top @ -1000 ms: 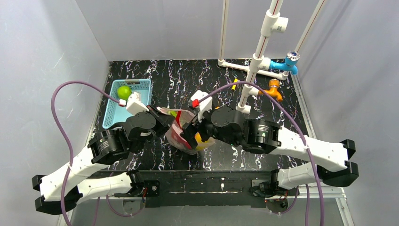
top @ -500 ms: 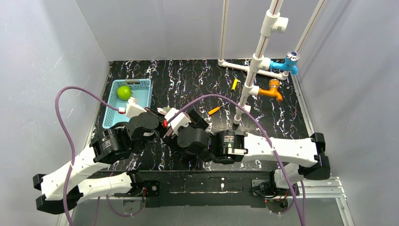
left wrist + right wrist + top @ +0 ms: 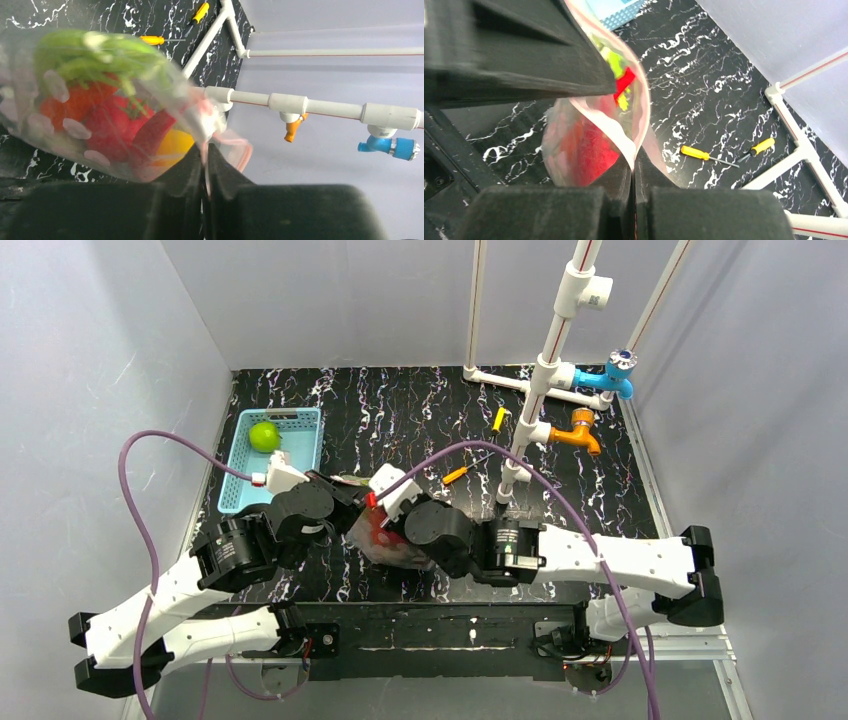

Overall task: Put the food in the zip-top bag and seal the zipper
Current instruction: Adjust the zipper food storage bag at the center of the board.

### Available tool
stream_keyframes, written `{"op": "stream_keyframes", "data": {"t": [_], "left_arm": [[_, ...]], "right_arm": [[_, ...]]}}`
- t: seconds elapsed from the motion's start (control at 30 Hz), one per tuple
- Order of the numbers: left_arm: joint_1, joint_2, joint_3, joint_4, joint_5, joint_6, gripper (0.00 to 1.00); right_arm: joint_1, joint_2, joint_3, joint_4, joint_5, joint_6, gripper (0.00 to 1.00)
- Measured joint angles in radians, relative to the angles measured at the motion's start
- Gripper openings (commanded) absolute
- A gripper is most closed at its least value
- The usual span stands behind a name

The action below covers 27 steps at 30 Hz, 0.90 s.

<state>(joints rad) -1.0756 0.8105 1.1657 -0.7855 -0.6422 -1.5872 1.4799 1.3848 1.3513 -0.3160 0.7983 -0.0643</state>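
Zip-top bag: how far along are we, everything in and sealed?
Done: red, yellow and green food sits inside the zip-top bag. In hand: the left gripper and right gripper each pinch its mouth at the zipper, which gapes open in the right wrist view. Left: the round green fruit lies in the blue basket, and the seal needs pressing shut.

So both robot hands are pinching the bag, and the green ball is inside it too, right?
No. The top view shows the green ball in the blue basket, not the bag. The left gripper and right gripper do both pinch the bag.
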Motion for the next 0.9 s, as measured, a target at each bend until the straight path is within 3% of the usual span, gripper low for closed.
{"op": "stream_keyframes", "data": {"t": [0.1, 0.13, 0.3, 0.57, 0.8, 0.9], "left_arm": [[0.000, -0.001, -0.008, 0.035, -0.005, 0.060, 0.64], [0.000, -0.004, -0.008, 0.050, -0.006, 0.094, 0.73], [0.000, -0.056, -0.035, 0.188, 0.028, 0.367, 0.96], [0.000, -0.225, -0.080, 0.365, 0.206, 0.942, 0.98], [0.002, -0.173, -0.055, 0.340, 0.421, 1.418, 0.98], [0.062, -0.111, -0.061, 0.329, 0.548, 1.577, 0.98]], "right_arm": [[-0.054, -0.037, -0.038, 0.012, -0.051, 0.005, 0.01], [-0.081, -0.054, -0.050, 0.012, -0.077, 0.007, 0.01], [-0.226, -0.160, -0.127, 0.024, -0.263, 0.008, 0.01], [-0.416, -0.213, -0.158, 0.020, -0.623, 0.012, 0.01], [-0.511, -0.220, -0.158, -0.013, -0.867, 0.013, 0.01], [-0.546, -0.236, -0.158, -0.043, -0.952, 0.023, 0.01]]}}
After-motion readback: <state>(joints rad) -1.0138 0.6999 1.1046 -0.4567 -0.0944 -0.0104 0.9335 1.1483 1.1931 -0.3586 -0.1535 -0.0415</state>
